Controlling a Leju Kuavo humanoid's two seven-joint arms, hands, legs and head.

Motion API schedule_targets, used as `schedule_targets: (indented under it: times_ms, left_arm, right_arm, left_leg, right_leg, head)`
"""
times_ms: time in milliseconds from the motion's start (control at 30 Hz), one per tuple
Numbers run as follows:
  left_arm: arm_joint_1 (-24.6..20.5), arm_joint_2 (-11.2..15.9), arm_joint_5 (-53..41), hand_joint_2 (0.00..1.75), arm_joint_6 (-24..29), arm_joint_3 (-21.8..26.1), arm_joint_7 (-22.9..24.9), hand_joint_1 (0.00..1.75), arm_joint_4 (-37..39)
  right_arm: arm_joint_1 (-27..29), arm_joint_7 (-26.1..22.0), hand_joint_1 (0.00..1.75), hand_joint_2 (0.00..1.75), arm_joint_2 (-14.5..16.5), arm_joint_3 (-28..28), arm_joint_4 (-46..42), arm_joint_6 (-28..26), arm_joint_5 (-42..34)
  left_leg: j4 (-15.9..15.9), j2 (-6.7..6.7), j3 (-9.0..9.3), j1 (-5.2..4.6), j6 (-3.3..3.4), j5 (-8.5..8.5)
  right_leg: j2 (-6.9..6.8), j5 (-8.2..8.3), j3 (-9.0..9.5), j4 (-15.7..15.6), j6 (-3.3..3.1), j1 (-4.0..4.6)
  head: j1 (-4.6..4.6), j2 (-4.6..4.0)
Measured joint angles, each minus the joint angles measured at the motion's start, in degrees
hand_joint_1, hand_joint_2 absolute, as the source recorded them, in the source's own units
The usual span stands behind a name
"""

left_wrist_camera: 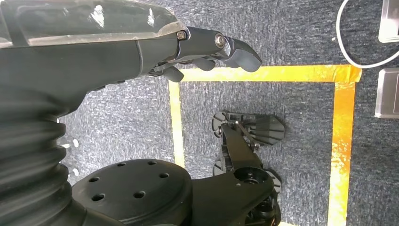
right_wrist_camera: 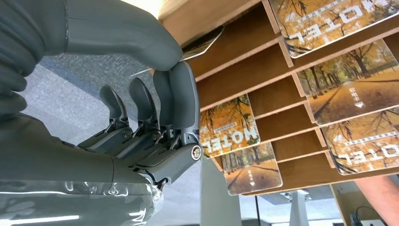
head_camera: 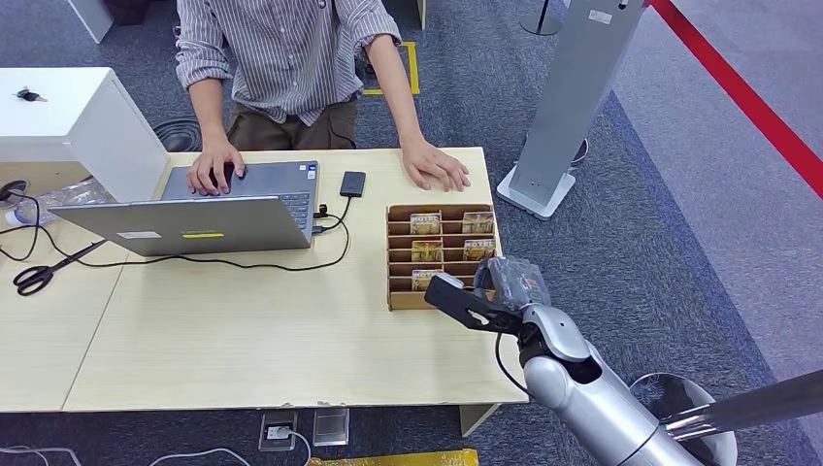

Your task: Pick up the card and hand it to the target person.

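Spanning most of the head view, the light wooden bench (head_camera: pixel 243 330) carries everything, and a person in a striped shirt (head_camera: pixel 281 58) stands at its far edge with one hand (head_camera: pixel 215 165) on an open silver laptop (head_camera: pixel 209 209) and the other hand (head_camera: pixel 437 165) flat on the bench top. A white box (head_camera: pixel 78 121) stands beside the laptop, and black scissors (head_camera: pixel 44 272) lie near the bench's left side. A dark phone-like device (head_camera: pixel 352 183) lies to the left of the wooden card rack (head_camera: pixel 398 252), whose slots hold several hotel cards printed with autumn trees (right_wrist_camera: pixel 357 87).

The right robot hand (head_camera: pixel 476 296) is at the near end of the rack. In the right wrist view its thumb and a finger pinch the card (right_wrist_camera: pixel 200 44) at its edge, the card lying along the rack's nearest slot; the other fingers (right_wrist_camera: pixel 136 101) curl beside it.

The left robot hand (left_wrist_camera: pixel 207 52) hangs over grey carpet marked with yellow tape (left_wrist_camera: pixel 263 73), its fingers curled in and grasping nothing.
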Motion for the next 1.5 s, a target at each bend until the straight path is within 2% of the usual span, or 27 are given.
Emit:
schedule_targets:
  times_ms: [100,233,433,533,600,800,933,1033,1133,1267,1367,1500]
  left_arm:
    - [0.0,0.0,0.0,1.75,0.0,-0.3,0.0,0.00,0.0]
    - [0.0,0.0,0.0,1.75,0.0,-0.4,0.0,0.00,0.0]
    - [0.0,0.1,0.3,1.75,0.0,-0.4,-0.2,0.00,0.0]
    - [0.0,0.1,0.5,1.75,0.0,-0.4,-0.4,0.00,0.0]
    - [0.0,0.1,0.7,1.75,0.0,-0.4,-0.5,0.00,0.0]
    - [0.0,0.1,0.9,1.75,0.0,-0.6,-0.6,0.00,0.0]
    - [0.0,0.1,1.0,1.75,0.1,-0.6,-0.6,0.00,0.0]
    - [0.0,0.1,1.0,1.75,0.1,-0.7,-0.6,0.00,0.0]
    - [0.0,0.1,1.0,1.75,0.1,-0.7,-0.6,0.00,0.0]
    - [0.0,0.1,1.0,0.00,0.0,-0.8,-0.6,0.00,0.0]
    - [0.0,0.1,1.0,0.00,0.1,-0.8,-0.7,0.00,0.0]
    - [0.0,0.2,0.9,0.00,1.2,-1.4,-0.6,0.00,0.0]
  right_arm:
    - [-0.1,0.0,1.27,1.75,0.0,0.0,0.0,0.0,0.0]
    - [-0.2,0.0,0.71,1.75,0.0,0.1,0.2,0.0,0.0]
    - [-0.2,-0.1,0.51,1.75,0.0,0.1,0.5,0.0,-0.1]
    - [-0.2,-0.2,0.49,1.75,0.0,0.1,0.7,0.0,-0.2]
    - [-0.2,-0.2,0.51,1.75,0.0,0.1,0.8,0.0,-0.3]
    - [-0.2,-0.3,0.80,1.75,0.0,0.2,1.1,0.0,-0.5]
    - [-0.2,-0.3,1.34,1.75,0.0,0.2,1.1,0.0,-0.6]
    - [-0.2,-0.3,1.40,1.75,0.0,0.2,1.1,0.0,-0.6]
    - [-0.2,-0.3,1.58,1.75,0.0,0.2,1.2,0.0,-0.6]
    - [-0.2,-0.3,1.66,1.75,0.0,0.2,1.3,0.0,-0.6]
    - [-0.2,-0.3,1.75,1.75,0.0,0.2,1.3,0.0,-0.6]
    - [-0.3,-0.3,1.75,1.75,0.0,0.2,1.3,-0.1,-0.6]
  left_leg:
    - [0.0,0.00,0.00,0.00,0.00,0.00]
    - [0.0,0.00,0.00,0.00,0.00,0.00]
    - [0.0,0.00,0.00,0.00,0.00,0.00]
    - [0.0,0.00,0.00,0.00,0.00,0.00]
    - [0.0,0.00,0.00,0.00,0.00,0.00]
    - [0.0,0.00,0.00,0.00,0.00,0.00]
    - [0.0,0.00,0.00,0.00,0.00,0.00]
    - [0.0,0.00,0.00,0.00,0.00,0.00]
    - [0.0,0.00,0.00,0.00,0.00,0.00]
    - [0.0,0.00,0.00,0.00,0.00,0.00]
    - [0.0,0.00,0.00,0.00,0.00,0.00]
    - [0.0,0.00,0.01,0.00,0.00,0.00]
  right_leg:
    - [0.00,0.00,0.00,0.0,0.00,0.00]
    - [0.00,0.00,0.00,0.0,0.00,0.00]
    - [0.00,0.00,0.00,0.0,0.00,0.00]
    - [0.00,0.00,0.00,0.0,0.00,0.00]
    - [0.00,0.00,0.00,0.0,0.00,0.00]
    - [0.00,0.00,0.00,0.0,0.00,0.00]
    - [0.00,0.00,0.00,0.0,0.00,0.00]
    - [0.00,0.00,0.00,0.0,0.00,0.00]
    - [0.00,0.00,0.00,0.0,0.00,0.00]
    - [0.00,0.00,0.00,0.0,0.00,0.00]
    - [0.00,0.00,0.00,0.0,0.00,0.00]
    - [0.00,0.01,0.01,0.0,0.00,0.00]
  head:
    - [0.00,0.00]
    - [0.01,0.00]
    - [0.02,0.00]
    - [0.00,0.01]
    - [0.00,0.01]
    - [0.02,0.00]
    - [0.02,0.00]
    - [0.01,0.00]
    - [0.00,0.00]
    - [0.00,0.01]
    - [0.01,0.00]
    - [0.03,0.01]
